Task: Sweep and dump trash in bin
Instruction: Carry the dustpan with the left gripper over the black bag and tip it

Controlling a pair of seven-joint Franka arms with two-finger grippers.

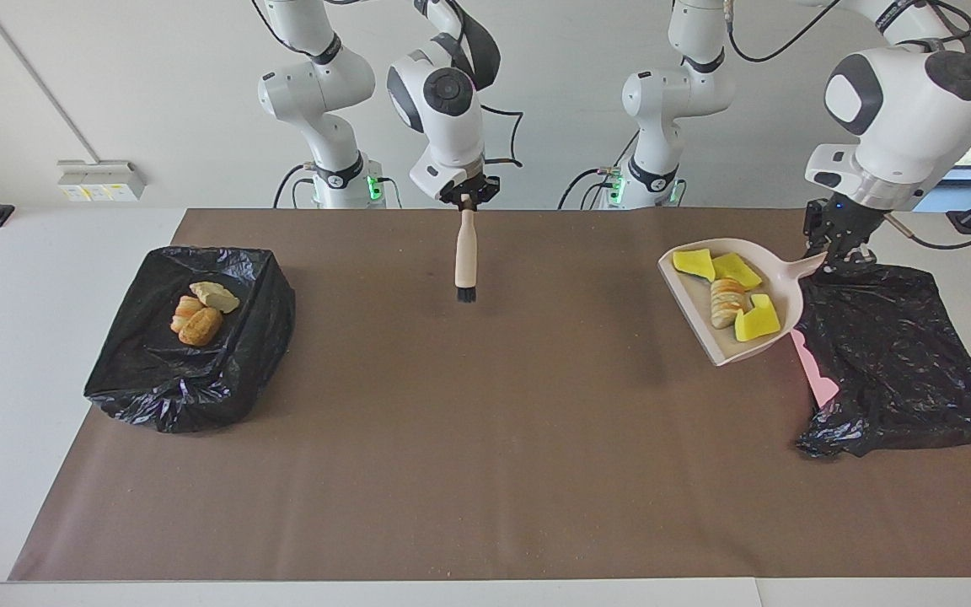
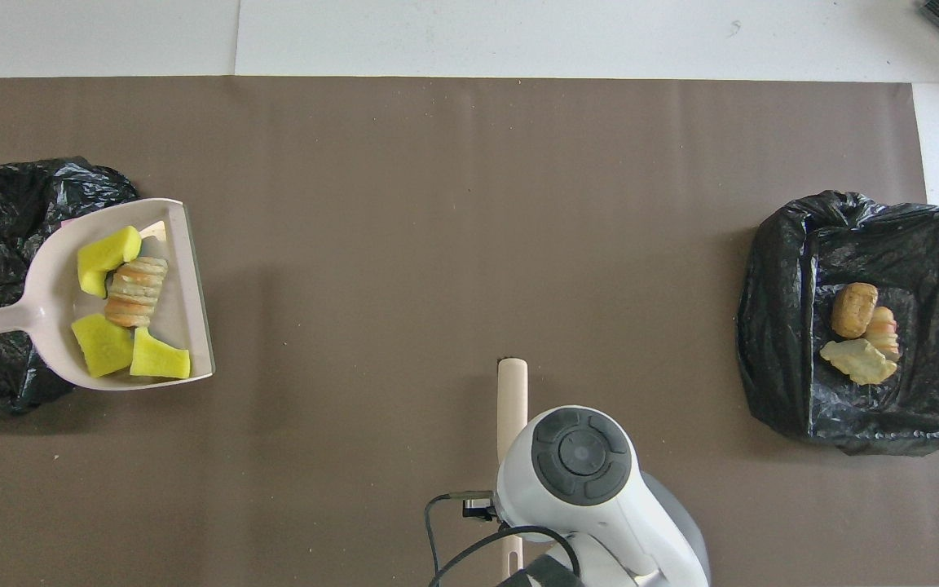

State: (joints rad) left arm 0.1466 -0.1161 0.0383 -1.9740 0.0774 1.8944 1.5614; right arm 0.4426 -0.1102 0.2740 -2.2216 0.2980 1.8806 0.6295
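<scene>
Crinkled glossy black plastic bin liners (image 1: 898, 354), smooth pale plastic dustpan (image 1: 699, 314), matt brown paper mat (image 1: 485, 438), porous yellow sponge chunks (image 1: 757, 321)

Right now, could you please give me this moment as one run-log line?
left gripper: shut on dustpan handle, over bin edge | trash: in dustpan | right gripper: shut on brush, raised
</scene>
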